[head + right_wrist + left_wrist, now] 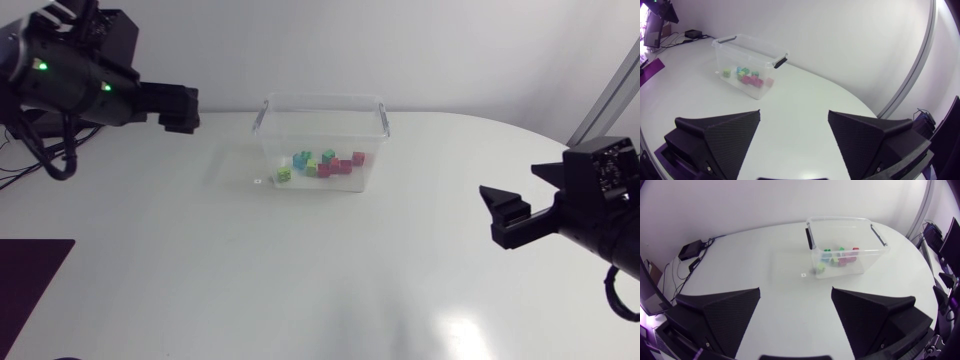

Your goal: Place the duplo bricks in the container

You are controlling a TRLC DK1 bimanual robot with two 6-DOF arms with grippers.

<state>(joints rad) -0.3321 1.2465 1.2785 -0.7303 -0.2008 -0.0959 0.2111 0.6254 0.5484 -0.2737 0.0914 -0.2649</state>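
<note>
Head view: duplo bricks point(325, 163) sit in the clear container point(322, 100); left gripper point(183, 110) and right gripper point(502, 215) gape empty; best retreat without bumping it

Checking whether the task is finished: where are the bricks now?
Head view: the bricks lie together inside the clear container, at the far middle of the table.

The container point(320, 97) is clear glossy plastic, and the white table point(250, 270) is smooth and faintly shiny.

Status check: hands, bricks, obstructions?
Left hand open, empty. Right hand open, empty. Duplo bricks inside container. Only a small white mark on table beside it.
</note>
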